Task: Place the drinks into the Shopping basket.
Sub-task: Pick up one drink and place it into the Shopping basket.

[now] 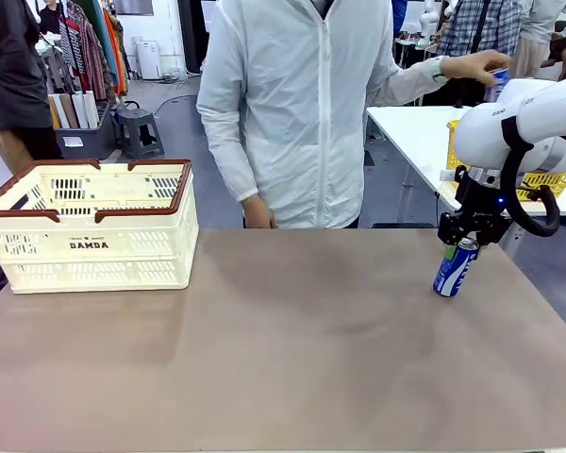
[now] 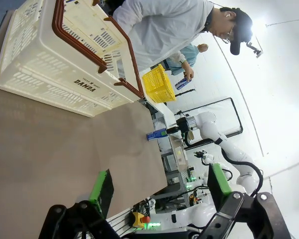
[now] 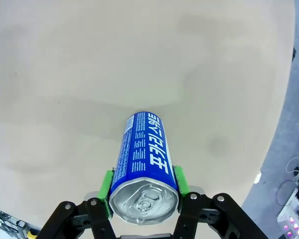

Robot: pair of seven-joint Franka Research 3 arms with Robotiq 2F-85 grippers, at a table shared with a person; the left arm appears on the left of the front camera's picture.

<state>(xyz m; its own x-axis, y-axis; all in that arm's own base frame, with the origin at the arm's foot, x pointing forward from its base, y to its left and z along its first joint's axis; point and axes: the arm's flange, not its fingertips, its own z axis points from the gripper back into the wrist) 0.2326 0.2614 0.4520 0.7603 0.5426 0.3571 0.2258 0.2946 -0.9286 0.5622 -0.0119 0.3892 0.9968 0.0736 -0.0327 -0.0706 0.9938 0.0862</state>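
Observation:
A blue can (image 1: 456, 268) with white lettering stands tilted at the table's right side, and my right gripper (image 1: 471, 238) is shut on its top end. In the right wrist view the green pads (image 3: 107, 185) press both sides of the can (image 3: 143, 154) just below its silver lid. The cream Shopping basket (image 1: 94, 247) with a brown rim stands at the far left of the table. My left gripper (image 2: 160, 189) hangs open and holds nothing; beyond it are the basket (image 2: 50, 74) and, far off, the blue can (image 2: 156, 134).
A person in a white jacket stands at the far edge, one hand (image 1: 475, 66) stretched out to a blue can (image 1: 496, 87) over the white side table. A yellow mesh basket (image 1: 553, 179) sits on that table behind my right arm. The brown tabletop (image 1: 283, 359) is bare in the middle.

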